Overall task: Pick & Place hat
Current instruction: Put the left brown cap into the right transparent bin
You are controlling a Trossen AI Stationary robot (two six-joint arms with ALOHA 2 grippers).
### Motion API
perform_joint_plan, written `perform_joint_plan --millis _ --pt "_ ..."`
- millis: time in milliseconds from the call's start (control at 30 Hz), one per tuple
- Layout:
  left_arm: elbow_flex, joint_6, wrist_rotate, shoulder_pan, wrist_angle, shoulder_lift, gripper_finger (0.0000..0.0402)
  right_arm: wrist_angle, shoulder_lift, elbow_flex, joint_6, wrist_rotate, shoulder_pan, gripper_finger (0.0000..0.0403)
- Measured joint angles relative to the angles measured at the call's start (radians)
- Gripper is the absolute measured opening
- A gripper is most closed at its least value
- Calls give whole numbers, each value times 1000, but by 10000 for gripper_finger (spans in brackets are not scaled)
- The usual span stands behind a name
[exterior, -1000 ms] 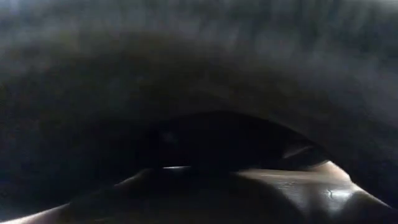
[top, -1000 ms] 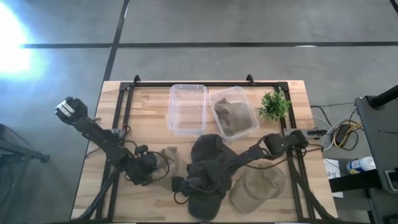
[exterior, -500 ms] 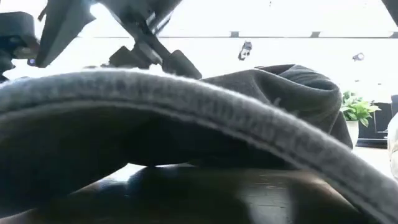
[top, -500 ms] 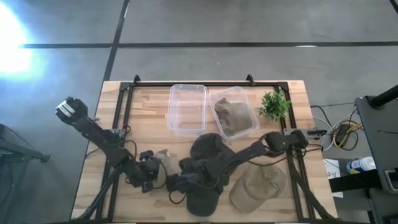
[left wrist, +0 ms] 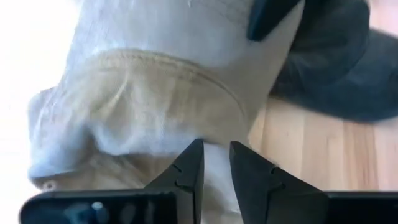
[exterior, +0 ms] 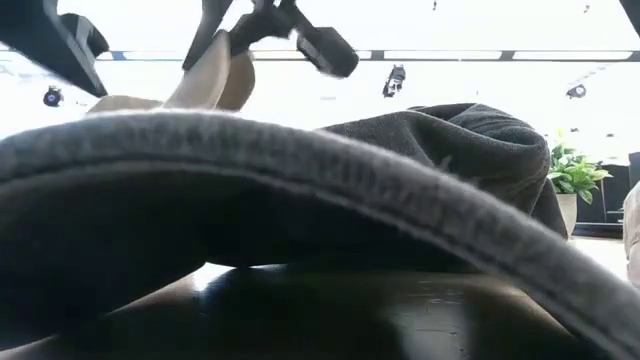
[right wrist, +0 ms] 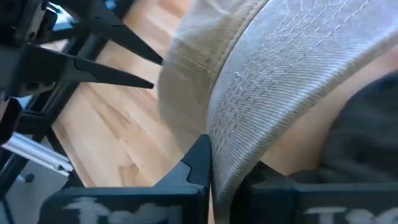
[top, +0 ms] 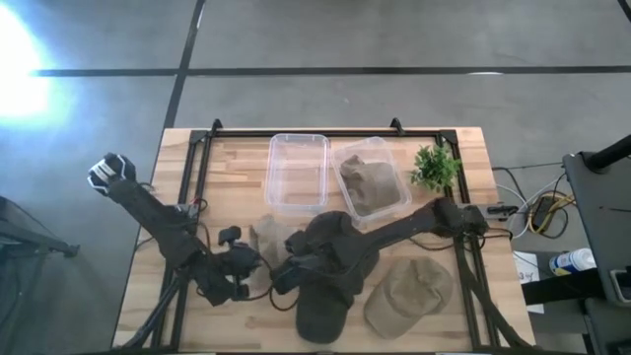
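Right wrist view shows the right tool [right wrist: 214, 168] clamped on the beige hat's [right wrist: 261, 74] brim, so lift slowly, clear of the dark hat [top: 330, 266], while the left tool [left wrist: 216, 165] sits nearly closed, empty.

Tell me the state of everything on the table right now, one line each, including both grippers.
Left gripper: nearly shut, empty, just short of the beige hat.
Right gripper: shut on the beige hat.
Beige hat: held up off the table.
Dark hat: lying on the table.
Tan cap: lying flat.
Left bin: empty.
Right bin: holds a tan hat.
Plant: upright.
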Motion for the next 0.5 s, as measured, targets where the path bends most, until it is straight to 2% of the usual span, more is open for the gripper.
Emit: perform_joint_plan --millis 133,233,400,500 --pt "117 0 -49 -5 -121 -14 71 -99 -124 0 -54 57 1 14" --pt "181 -1 -61 -5 -164 -32 71 -225 -227 0 -81 167 10 14" --pt "234 21 -93 -7 -193 -69 71 -602 -402 0 -35 401 17 13" --pt "232 18 -123 -6 -199 -90 71 -851 -475 -1 58 439 1 13"
